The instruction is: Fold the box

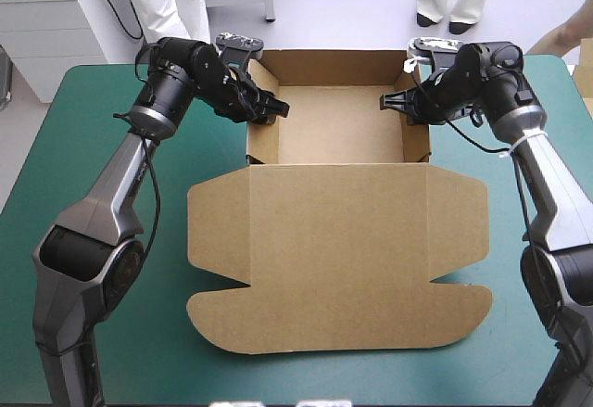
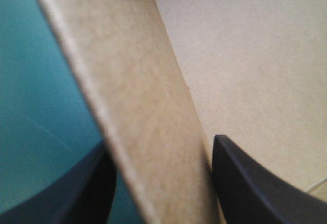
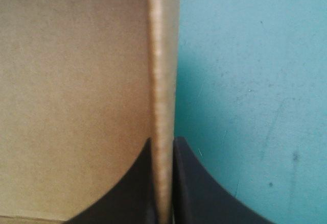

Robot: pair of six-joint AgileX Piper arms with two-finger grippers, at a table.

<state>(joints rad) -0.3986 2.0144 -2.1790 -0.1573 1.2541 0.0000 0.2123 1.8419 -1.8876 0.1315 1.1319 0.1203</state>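
The brown box (image 1: 339, 129) stands as an open tray at the table's far middle, walls raised, its lid (image 1: 338, 259) lying flat toward the near edge. My left gripper (image 1: 271, 108) is at the tray's left wall (image 2: 138, 96), fingers open with the tilted wall between them, one finger (image 2: 245, 183) inside the tray and the other on the cover side. My right gripper (image 1: 394, 101) is at the right wall (image 3: 162, 60), shut on its upright edge, which runs straight out from between the fingers (image 3: 191, 183).
The teal-green cover (image 1: 93, 129) shows on both sides of the box and along the near edge. A white cabinet (image 1: 56, 18) stands beyond the table's far left corner.
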